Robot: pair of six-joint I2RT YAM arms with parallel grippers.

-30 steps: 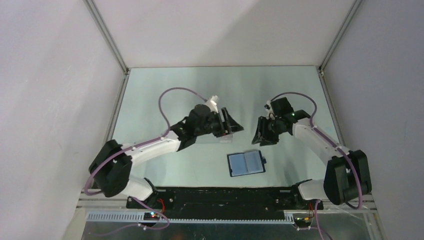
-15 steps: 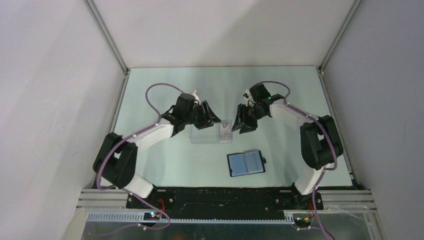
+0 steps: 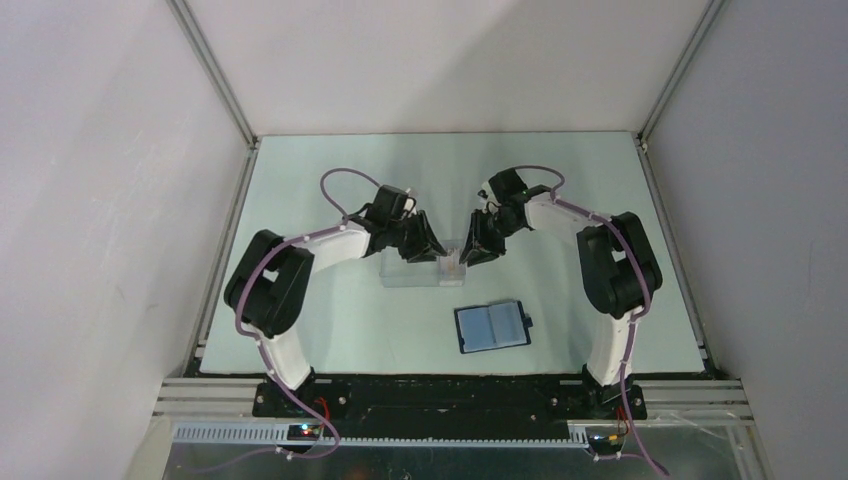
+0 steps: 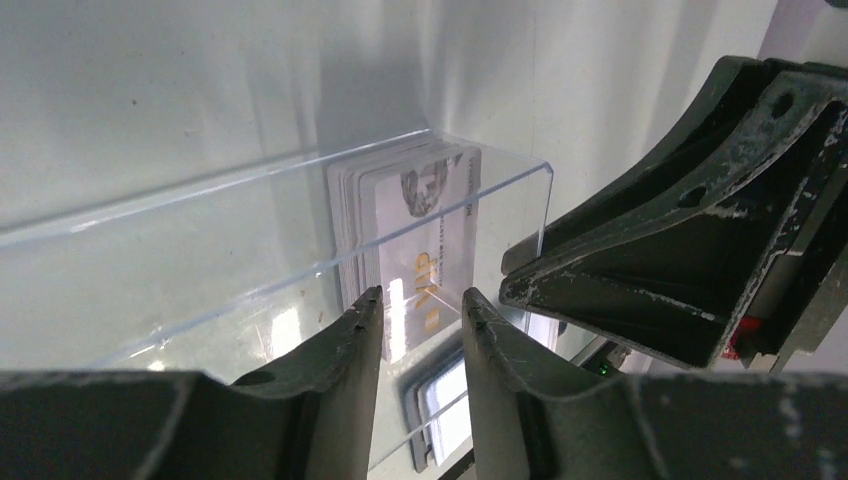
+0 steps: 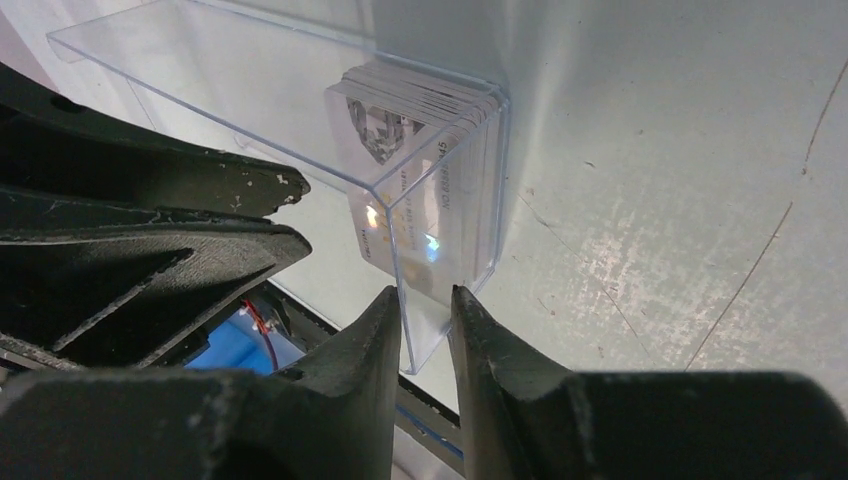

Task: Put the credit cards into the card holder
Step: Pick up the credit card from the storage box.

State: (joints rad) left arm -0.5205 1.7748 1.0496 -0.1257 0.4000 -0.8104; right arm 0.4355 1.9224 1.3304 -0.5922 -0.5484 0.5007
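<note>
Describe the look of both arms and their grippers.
The left arm and right arm have white shells between black joints, each trailed by a looping purple cable. The left gripper and right gripper have black, wedge-shaped fingers, scuffed with pale chips.

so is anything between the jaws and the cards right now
Yes, a clear box. The cards stand stacked inside its end, so the right jaws straddle the box's end wall, not a card. Whether a wall also separates the left jaws from the stack is unclear.
</note>
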